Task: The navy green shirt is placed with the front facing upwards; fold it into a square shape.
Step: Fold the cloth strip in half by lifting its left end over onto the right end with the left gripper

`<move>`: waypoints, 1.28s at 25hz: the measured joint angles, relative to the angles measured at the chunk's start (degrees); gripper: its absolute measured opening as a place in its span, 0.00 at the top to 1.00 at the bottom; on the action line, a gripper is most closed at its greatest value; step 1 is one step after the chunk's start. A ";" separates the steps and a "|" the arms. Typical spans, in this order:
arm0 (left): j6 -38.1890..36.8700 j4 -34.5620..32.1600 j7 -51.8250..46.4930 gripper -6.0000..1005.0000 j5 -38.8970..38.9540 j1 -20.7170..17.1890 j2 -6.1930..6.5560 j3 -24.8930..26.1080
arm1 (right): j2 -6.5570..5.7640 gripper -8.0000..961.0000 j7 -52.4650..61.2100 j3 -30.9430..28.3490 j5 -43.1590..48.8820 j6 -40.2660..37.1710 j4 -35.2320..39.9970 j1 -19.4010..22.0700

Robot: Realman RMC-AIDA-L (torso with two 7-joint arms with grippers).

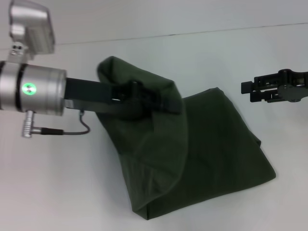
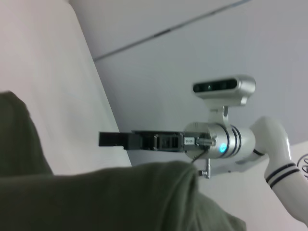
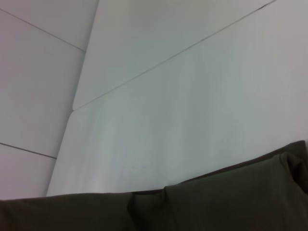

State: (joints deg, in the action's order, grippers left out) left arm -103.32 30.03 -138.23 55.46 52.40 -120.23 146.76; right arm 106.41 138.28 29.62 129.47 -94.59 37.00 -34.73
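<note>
White tabletop (image 1: 231,57) runs across the whole field, with one faint seam line at its far side and nothing on it but the garment. I find the navy green shirt (image 1: 216,144) lying in the middle of that surface, already doubled into a rough slab, its lettering hidden from every view. My left gripper (image 1: 144,98) reaches in over the shirt's far-left part and has a fold of cloth raised into a hump around its fingers; the jaws look pinched on that fabric, though the cloth drapes over them and hides the contact itself. My right gripper (image 1: 250,91) hangs clear of the shirt, off its far-right corner and above the table — fingers parted and carrying nothing. The left wrist view shows the same lifted fold in the foreground with the right gripper well beyond it. I judge the step in hand to be carrying the raised flap across the shirt's body. To do it well, I would keep the flap just high enough to clear the layers beneath, travel square to the shirt's long edge, and lay it down so edge meets edge — then release only once the cloth lies flat. Risk noted: the bunched fabric under the hump could drag the lower layers askew.
</note>
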 joint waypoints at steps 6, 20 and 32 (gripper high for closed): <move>1.13 -0.07 0.03 0.93 0.01 0.55 -2.54 -1.57 | 0.08 0.34 -0.59 -0.03 0.00 0.21 -0.59 0.16; 11.27 -6.02 1.28 0.93 3.47 2.33 -3.80 -3.34 | 0.21 0.34 -0.72 0.01 -0.01 0.19 -0.71 0.30; 15.76 -10.46 2.39 0.93 6.28 5.36 -4.18 -6.49 | 0.29 0.35 -1.28 0.00 -0.01 0.36 -0.71 0.27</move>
State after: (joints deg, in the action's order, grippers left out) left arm -87.56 19.58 -135.84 61.74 57.76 -124.41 140.27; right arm 106.69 137.00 29.62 129.46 -94.24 36.30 -34.45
